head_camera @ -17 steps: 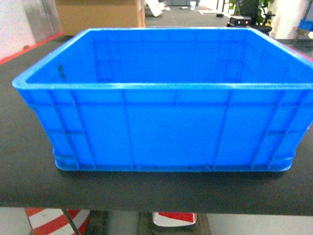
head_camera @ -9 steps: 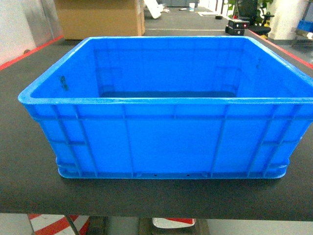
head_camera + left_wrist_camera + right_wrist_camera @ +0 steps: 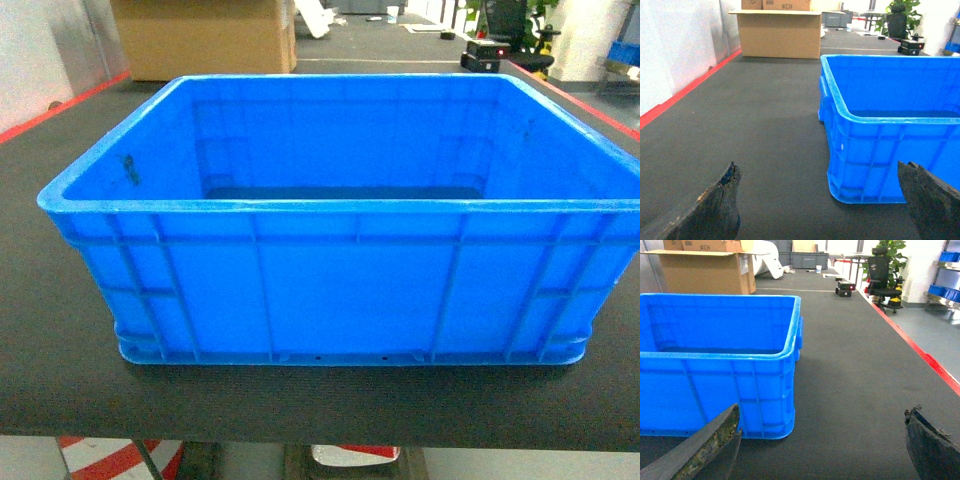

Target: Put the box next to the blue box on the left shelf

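The box (image 3: 345,225) sits upright and empty on a dark mat (image 3: 60,330), square to the head camera with its near wall facing the robot. Neither arm shows in the head view. Each wrist camera shows its own gripper's two worn dark fingers wide apart at the bottom of the frame with nothing between them: the left gripper (image 3: 822,200) is low over the mat off the box's left near corner, and the right gripper (image 3: 825,442) likewise off the right near corner. Neither touches the box. A cardboard carton (image 3: 780,32) stands well behind, and an office chair (image 3: 883,277) is further off to the right. A shelf with blue boxes can be made out only far off to the right, so the task appears to be at its very start: the box has yet to be gripped, lifted, carried to the shelf and set down there.
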{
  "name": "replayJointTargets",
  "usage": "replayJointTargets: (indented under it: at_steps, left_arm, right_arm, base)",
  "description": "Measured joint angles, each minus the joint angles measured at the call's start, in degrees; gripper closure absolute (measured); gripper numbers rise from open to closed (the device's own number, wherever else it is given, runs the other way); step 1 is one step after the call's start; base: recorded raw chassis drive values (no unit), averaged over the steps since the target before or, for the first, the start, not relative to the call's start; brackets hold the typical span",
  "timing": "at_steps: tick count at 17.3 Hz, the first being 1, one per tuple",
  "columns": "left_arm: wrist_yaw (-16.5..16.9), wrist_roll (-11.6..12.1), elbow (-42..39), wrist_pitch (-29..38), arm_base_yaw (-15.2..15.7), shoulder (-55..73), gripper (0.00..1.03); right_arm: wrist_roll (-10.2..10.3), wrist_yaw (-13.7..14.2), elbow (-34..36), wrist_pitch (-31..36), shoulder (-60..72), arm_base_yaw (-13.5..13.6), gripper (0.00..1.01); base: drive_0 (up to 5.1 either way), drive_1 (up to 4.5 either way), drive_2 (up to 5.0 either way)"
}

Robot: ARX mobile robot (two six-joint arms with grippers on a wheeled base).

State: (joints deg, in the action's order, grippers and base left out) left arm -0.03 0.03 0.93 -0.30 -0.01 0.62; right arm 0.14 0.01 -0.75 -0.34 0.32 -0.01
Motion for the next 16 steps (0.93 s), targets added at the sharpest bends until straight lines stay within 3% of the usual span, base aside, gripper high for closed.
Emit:
replayJointTargets:
  at_steps: [16]
  left_arm:
    - [0.0,0.0,0.0,0.0,0.0,0.0,0.05]
  right_arm:
    - [0.0,0.0,0.0,0.0,0.0,0.0,0.03]
  base:
    - [0.0,0.0,0.0]
